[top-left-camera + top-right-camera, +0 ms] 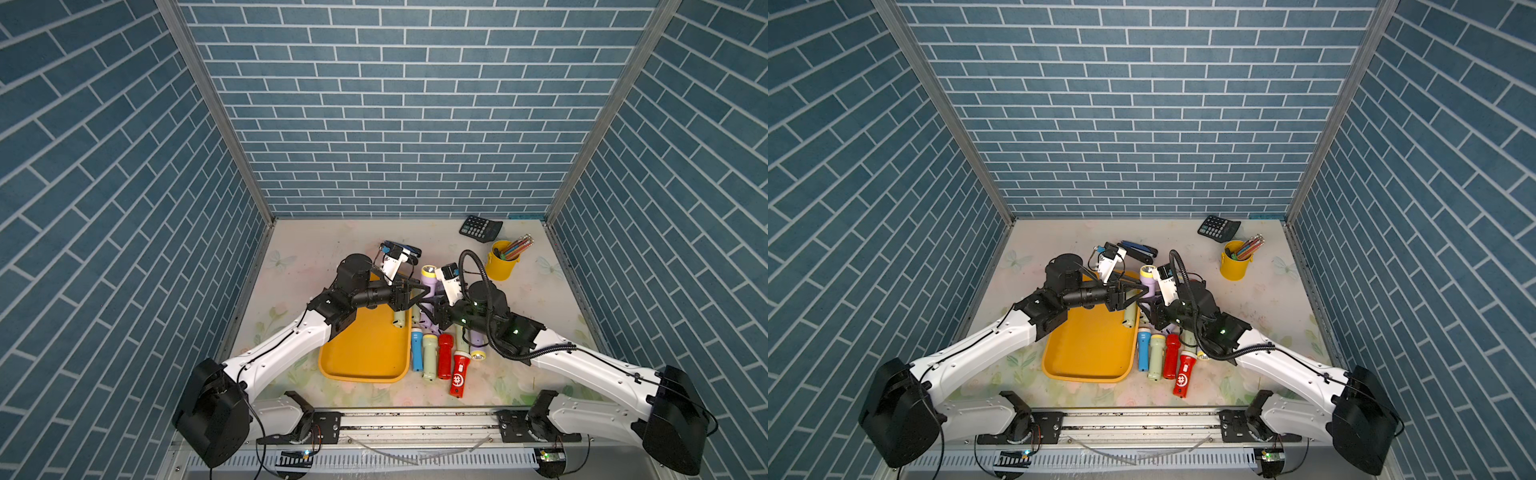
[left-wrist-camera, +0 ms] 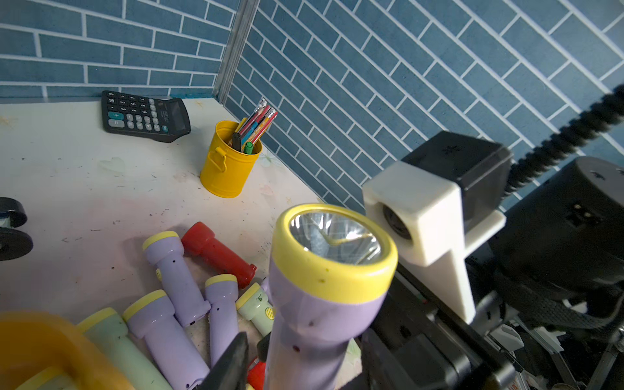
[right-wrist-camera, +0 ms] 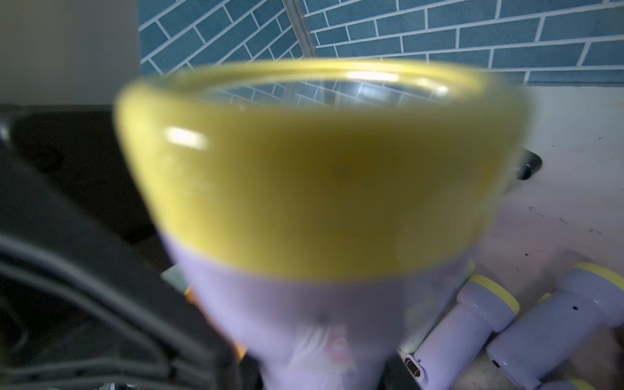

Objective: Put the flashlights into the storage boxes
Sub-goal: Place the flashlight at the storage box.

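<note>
Holding 1 glossy lilac flashlight (image 2: 324, 297) upright, its pale yellow head ring and clear round lens facing up.
The right pincer (image 1: 430, 309) is clamped on its smooth cylindrical body, just past the far right corner of the shallow, round-cornered yellow-orange tray (image 1: 365, 357). The left pincer (image 1: 419, 293) flanks that body from the left; whether it presses cannot be told. 1 pale green flashlight (image 1: 400, 318) lies inside the tray along its right rim. Just right, on the scuffed table (image 1: 540, 311), lies a row of 4 flashlights (image 1: 429, 357): 1 blue, 1 pale green, 2 red. Loose lilac flashlights (image 2: 175, 270) lie beyond. A black calculator (image 1: 481, 227) and a yellow cylindrical pencil cup (image 1: 502, 264) sit far right.
</note>
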`<state>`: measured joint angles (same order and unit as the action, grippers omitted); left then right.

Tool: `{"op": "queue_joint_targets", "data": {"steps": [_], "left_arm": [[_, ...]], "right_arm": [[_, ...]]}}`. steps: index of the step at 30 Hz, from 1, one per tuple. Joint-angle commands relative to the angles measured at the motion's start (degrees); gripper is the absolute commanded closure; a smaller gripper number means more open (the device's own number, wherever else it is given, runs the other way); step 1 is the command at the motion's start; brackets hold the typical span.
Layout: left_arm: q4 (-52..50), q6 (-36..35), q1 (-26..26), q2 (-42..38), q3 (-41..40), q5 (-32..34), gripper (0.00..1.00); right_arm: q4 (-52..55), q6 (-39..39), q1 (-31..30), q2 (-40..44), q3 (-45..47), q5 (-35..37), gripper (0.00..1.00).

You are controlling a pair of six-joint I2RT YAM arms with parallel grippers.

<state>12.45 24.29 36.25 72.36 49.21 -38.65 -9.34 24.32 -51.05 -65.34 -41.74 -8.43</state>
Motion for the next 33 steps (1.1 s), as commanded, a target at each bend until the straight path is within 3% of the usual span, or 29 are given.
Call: {"op": "queue_joint_targets", "data": {"steps": [1,8,19,22,26,33], "left_arm": [[3.9,1.5,0.7,0.9,-0.8,0.3,0.46],[2.6,0.5,1.4,1.4,-0.6,0.9,0.48],[-1.6,-1.7,1.5,0.0,-0.2,3.9,0.67],[-6.4,-3.0,1.4,-0.5,1.1,6.2,0.73],[-15.9,-6.1,1.3,0.0,4.1,8.9,0.73],[-32.6,-8.8,-2.5,1.5,7.9,13.3,0.72]], "right_arm": [[-5.3,-2.1,0.2,-0.1,0.9,-2.1,0.71],[-6.9,-1.9,0.3,-0.7,0.8,-2.7,0.71],[-6.6,-1.6,0.6,-2.0,0.9,-2.6,0.69],[-5.3,-0.9,1.1,-1.9,1.0,-1.9,0.56],[-4.2,2.0,3.1,-1.5,0.9,-3.7,0.38],[0.9,4.4,6.0,-0.5,1.0,-4.6,0.3]]}}
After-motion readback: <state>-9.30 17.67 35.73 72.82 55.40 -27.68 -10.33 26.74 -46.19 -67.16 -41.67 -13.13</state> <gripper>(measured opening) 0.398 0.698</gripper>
